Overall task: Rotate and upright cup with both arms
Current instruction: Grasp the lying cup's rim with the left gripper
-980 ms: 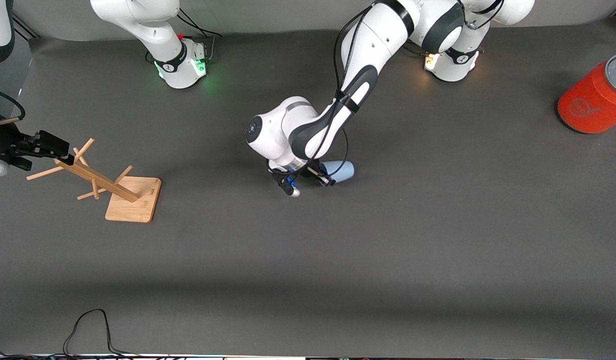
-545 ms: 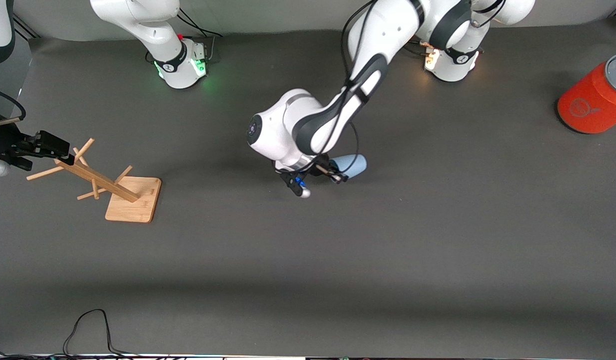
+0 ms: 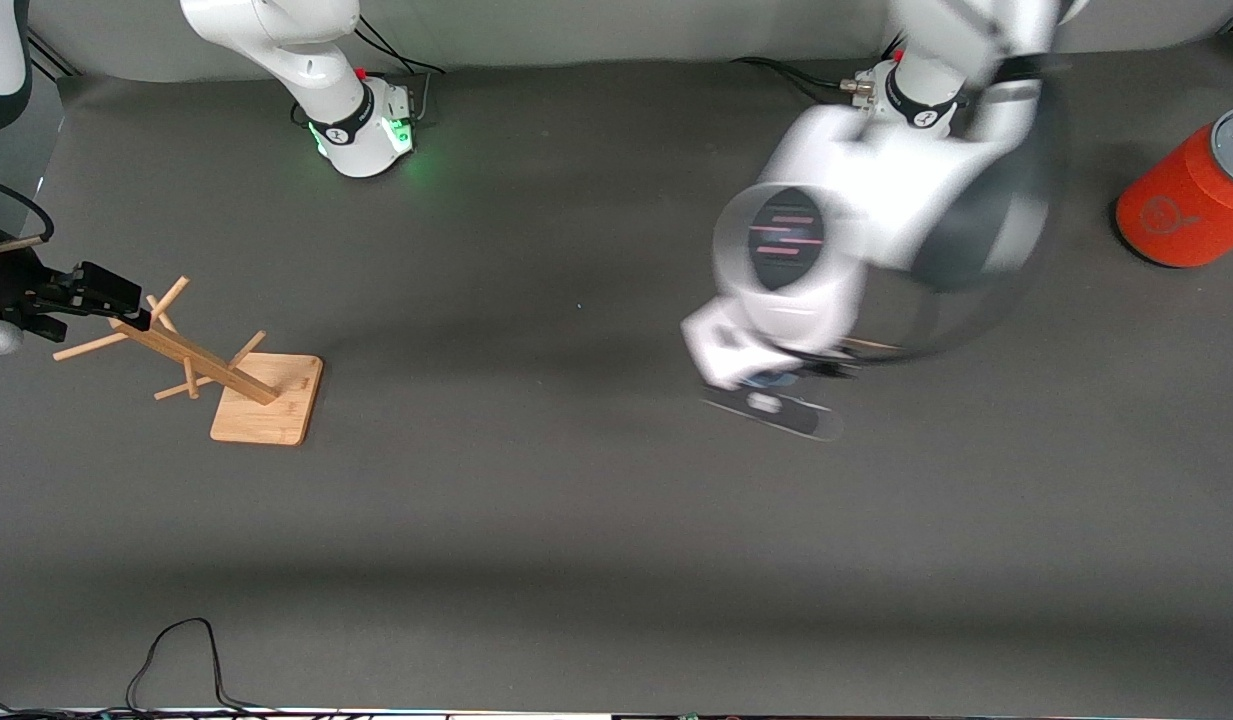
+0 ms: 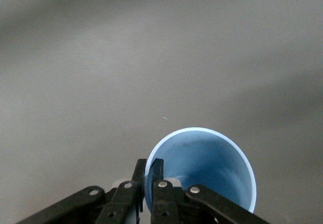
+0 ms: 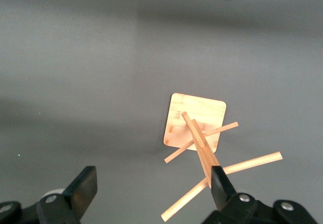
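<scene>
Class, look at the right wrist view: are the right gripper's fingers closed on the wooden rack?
No. The right gripper hangs open above the wooden rack, touching nothing.

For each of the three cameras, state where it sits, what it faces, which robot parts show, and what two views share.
Front view: high, across the table, facing both bases; shows the wooden rack, orange cylinder, and the left gripper.
Left wrist view: on the left arm, looking into the cup, with its fingers pinching the rim.
Right wrist view: on the right arm, over the rack, with the open right gripper showing.
Shared: the rack appears in the front and right wrist views.
</scene>
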Controlling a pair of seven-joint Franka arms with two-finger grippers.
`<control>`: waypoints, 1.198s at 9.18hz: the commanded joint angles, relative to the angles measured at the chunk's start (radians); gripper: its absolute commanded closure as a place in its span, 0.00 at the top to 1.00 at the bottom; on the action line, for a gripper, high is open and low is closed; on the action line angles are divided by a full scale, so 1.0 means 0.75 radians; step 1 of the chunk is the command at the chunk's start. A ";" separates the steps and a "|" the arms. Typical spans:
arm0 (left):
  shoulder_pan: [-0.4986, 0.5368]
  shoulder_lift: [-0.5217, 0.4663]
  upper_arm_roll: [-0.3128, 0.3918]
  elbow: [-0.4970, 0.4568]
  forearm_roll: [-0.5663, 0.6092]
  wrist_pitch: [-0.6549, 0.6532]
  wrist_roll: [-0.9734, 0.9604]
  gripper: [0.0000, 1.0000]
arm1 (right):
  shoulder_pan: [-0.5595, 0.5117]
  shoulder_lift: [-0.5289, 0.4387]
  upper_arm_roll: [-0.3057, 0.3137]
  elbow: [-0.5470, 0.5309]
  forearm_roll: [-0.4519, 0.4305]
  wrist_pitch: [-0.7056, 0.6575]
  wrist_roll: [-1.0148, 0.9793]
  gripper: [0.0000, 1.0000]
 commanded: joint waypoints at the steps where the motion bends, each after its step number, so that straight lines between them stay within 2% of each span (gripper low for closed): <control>1: 0.043 -0.192 -0.022 -0.272 -0.044 0.185 -0.042 0.00 | 0.004 0.005 -0.004 0.010 0.002 -0.007 -0.013 1.00; 3: 0.049 -0.411 -0.016 -0.653 -0.143 0.484 -0.089 0.00 | 0.004 0.005 -0.004 0.010 0.002 -0.007 -0.013 1.00; 5: 0.023 -0.489 -0.026 -0.929 -0.146 0.819 -0.199 0.00 | 0.004 0.007 -0.004 0.010 0.002 -0.007 -0.015 1.00; 7: -0.053 -0.482 -0.026 -1.106 -0.132 1.120 -0.326 0.00 | 0.004 0.007 -0.006 0.010 0.002 -0.007 -0.013 1.00; 9: -0.110 -0.455 -0.022 -1.235 -0.120 1.347 -0.424 0.00 | 0.004 0.007 -0.004 0.008 0.002 -0.007 -0.015 1.00; 10: -0.137 -0.437 -0.022 -1.304 -0.079 1.466 -0.489 0.00 | 0.004 0.007 -0.004 0.008 0.002 -0.007 -0.015 1.00; 11: -0.177 -0.404 -0.022 -1.394 0.057 1.637 -0.680 0.00 | 0.002 0.007 -0.004 0.006 0.002 -0.007 -0.015 1.00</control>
